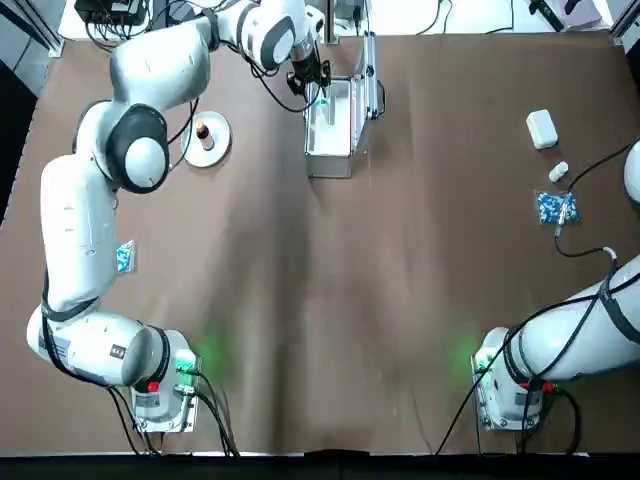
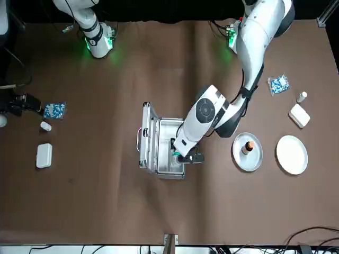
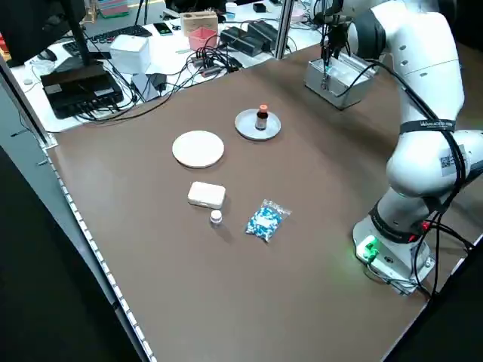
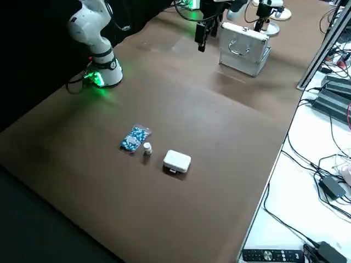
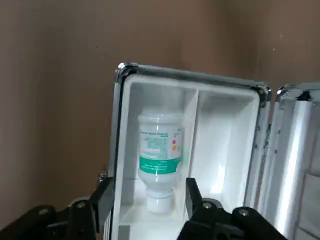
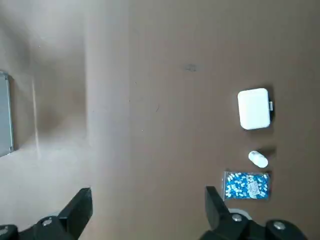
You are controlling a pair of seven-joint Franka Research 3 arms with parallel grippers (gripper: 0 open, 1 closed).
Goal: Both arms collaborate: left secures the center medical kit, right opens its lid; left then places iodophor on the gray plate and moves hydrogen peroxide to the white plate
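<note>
From where I stand, going from the robot's left to its right, the flat cream-white round plate (image 2: 292, 154) comes first, bare and ready, I'd guess, for the hydrogen peroxide. Next is the rimmed pale gray plate (image 2: 240, 157), with the little dark brown, pale-capped iodophor bottle (image 3: 261, 118) upright on it; that placing looks done. Then comes the silver-white ribbed metal medical kit (image 1: 329, 166), with the white plastic hydrogen peroxide bottle (image 5: 160, 162), green-banded on its label, in one of its white compartments. Over that compartment hangs the left arm's dark pincer (image 5: 148, 200), open, its two fingers spread and gripping nothing, presumably lined up to close on the bottle; the divider and walls leave them little room, so a scrape seems the likeliest trouble. The silver-white hinged lid (image 2: 148, 140) stands open on the robot's right of the box, out of that reach. Farther right, the right arm's dark pincer (image 6: 149, 194) waits over the brown tabletop (image 2: 90, 201), open and holding nothing, its lid work apparently finished.
</note>
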